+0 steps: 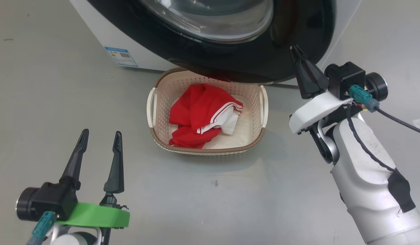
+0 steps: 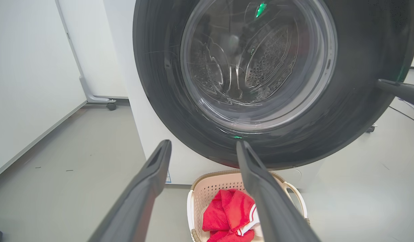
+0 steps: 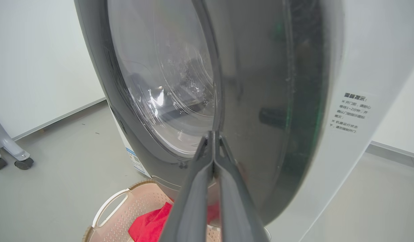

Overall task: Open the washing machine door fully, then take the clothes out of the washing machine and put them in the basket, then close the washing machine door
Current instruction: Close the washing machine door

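The washing machine door point(image 1: 230, 58) is a big round glossy black disc with a bulging clear window point(image 1: 213, 17). Through the window, the left wrist view shows the perforated steel drum point(image 2: 267, 60). Whether the door is latched against the front of the white washing machine point(image 1: 104, 34) is unclear. Below it on the floor point(image 1: 43, 102) stands the cream basket point(image 1: 210, 151), with the red clothes point(image 1: 196, 112) heaped inside, white striped trim showing. The right pincer point(image 1: 294, 49) has its fingers pressed together, holds nothing, and points at the door's lower right. The left pincer point(image 1: 101, 132) hangs wide apart and empty, left of the basket. The head view cuts off the door's top, and the door's rim hides the basket's far edge.
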Tool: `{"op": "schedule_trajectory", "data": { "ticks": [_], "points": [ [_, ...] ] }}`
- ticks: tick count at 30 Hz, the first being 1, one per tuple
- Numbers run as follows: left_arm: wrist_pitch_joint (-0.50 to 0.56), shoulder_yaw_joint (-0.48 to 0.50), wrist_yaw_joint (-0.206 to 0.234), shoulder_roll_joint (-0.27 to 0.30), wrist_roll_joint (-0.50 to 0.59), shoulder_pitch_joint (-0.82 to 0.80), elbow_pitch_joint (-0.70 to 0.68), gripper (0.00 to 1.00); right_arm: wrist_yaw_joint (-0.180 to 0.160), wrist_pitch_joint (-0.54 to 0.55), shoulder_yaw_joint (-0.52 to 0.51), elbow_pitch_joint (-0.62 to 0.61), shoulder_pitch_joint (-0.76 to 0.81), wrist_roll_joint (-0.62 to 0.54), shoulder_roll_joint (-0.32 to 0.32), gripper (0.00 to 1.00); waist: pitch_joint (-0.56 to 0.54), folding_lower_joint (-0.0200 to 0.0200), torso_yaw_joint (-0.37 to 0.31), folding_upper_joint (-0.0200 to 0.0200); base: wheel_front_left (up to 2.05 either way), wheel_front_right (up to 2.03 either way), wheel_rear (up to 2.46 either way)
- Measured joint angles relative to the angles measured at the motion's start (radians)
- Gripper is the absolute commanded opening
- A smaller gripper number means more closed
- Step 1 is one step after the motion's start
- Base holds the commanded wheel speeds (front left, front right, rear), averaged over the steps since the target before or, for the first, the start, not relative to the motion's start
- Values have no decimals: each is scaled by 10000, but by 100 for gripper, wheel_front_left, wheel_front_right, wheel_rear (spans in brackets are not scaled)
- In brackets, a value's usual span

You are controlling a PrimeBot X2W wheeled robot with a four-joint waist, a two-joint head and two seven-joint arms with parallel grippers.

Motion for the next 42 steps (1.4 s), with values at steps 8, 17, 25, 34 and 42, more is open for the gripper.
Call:
{"op": "schedule_trajectory", "data": {
  "ticks": [8,17,25,34,42],
  "points": [
    [-174,59,-4,-15,0,-212,366,100,15,-104,-79,648,-562,10,6,0,318,0,279,0,0,0,0],
    [-268,36,-79,-38,4,-380,654,100,17,-311,-176,1304,-962,19,4,0,400,0,322,0,0,0,0],
    [-382,10,-96,-69,4,-547,796,100,73,-397,-288,1785,-1301,33,-100,0,488,0,366,0,0,0,0],
    [-476,-111,-180,-182,2,-778,861,100,65,-441,-581,2090,-2393,8,-527,0,780,0,506,0,0,0,0],
    [-529,-150,-259,-255,-12,-1020,928,100,-21,-453,-832,2416,-3451,-15,-890,0,1144,0,680,0,0,0,0]
  ]
}}
